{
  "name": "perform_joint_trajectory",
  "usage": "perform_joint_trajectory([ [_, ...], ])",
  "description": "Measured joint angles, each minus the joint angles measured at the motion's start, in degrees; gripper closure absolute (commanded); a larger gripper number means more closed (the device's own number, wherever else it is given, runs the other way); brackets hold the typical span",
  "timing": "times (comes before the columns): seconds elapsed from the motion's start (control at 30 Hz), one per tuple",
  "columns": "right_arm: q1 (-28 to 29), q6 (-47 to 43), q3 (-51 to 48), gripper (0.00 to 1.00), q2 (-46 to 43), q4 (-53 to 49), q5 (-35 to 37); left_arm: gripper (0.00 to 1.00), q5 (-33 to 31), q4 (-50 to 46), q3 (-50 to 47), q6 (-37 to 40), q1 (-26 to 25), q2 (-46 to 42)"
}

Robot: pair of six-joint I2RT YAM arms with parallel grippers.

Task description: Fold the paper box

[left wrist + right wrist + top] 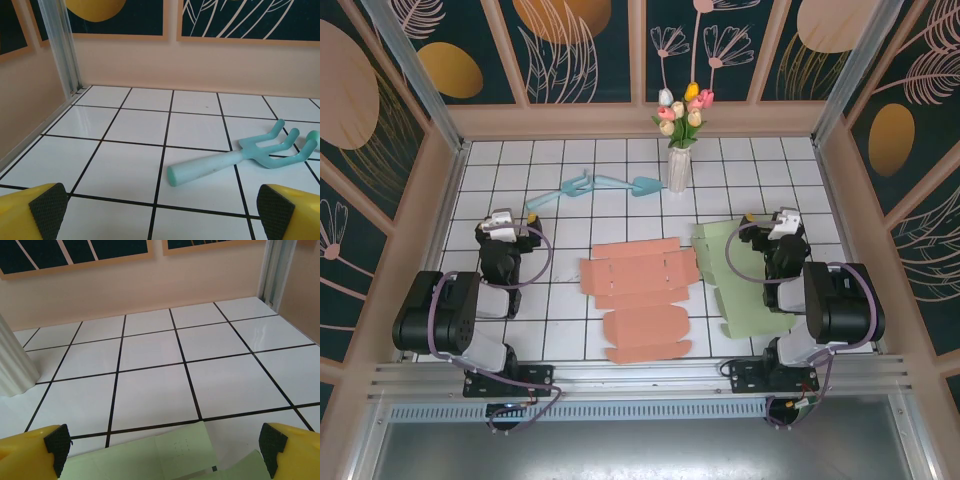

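**tilefan:** Where's the box versus the fingers?

**yam_watcher:** The salmon box blank [638, 300] lies flat in front of the vase [677, 165], between the 2 arms, with its panels stacked away from the vase. The left gripper [503, 226] sits front-left of the vase and the right gripper [782, 224] front-right. Both are spread wide, holding nothing.

**tilefan:** Anything in the way?

**yam_watcher:** A green blank [740, 285] lies front-right of the vase, under the right gripper, so I'd guess the left side reaches cleaner. The rake [235, 159] and trowel [642, 185] left of the vase look well clear.
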Motion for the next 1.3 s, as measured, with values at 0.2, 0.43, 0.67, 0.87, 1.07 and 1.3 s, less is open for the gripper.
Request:
perform_joint_trajectory([
  [0.2, 0.0, 0.0, 0.0, 0.01, 0.0, 0.0, -0.1, 0.01, 0.0, 0.0, 0.0, 0.0, 0.0, 0.0],
  [0.43, 0.0, 0.0, 0.0, 0.01, 0.0, 0.0, -0.6, 0.01, 0.0, 0.0, 0.0, 0.0, 0.0, 0.0],
  [0.67, 0.0, 0.0, 0.0, 0.01, 0.0, 0.0, -0.7, 0.01, 0.2, -0.3, 0.1, 0.0, 0.2, 0.0],
  [0.87, 0.0, 0.0, 0.0, 0.01, 0.0, 0.0, -0.8, 0.01, 0.3, -0.9, 0.5, -0.2, 0.9, 0.0],
  [1.07, -0.1, 0.0, 0.0, 0.01, 0.0, 0.0, -1.0, 0.01, 0.4, -0.9, 0.7, -0.2, 0.9, 0.0],
  [1.3, -0.2, 0.0, 0.0, 0.01, 0.0, 0.0, -1.0, 0.01, 0.5, -1.3, 0.7, -0.2, 0.9, 0.0],
])
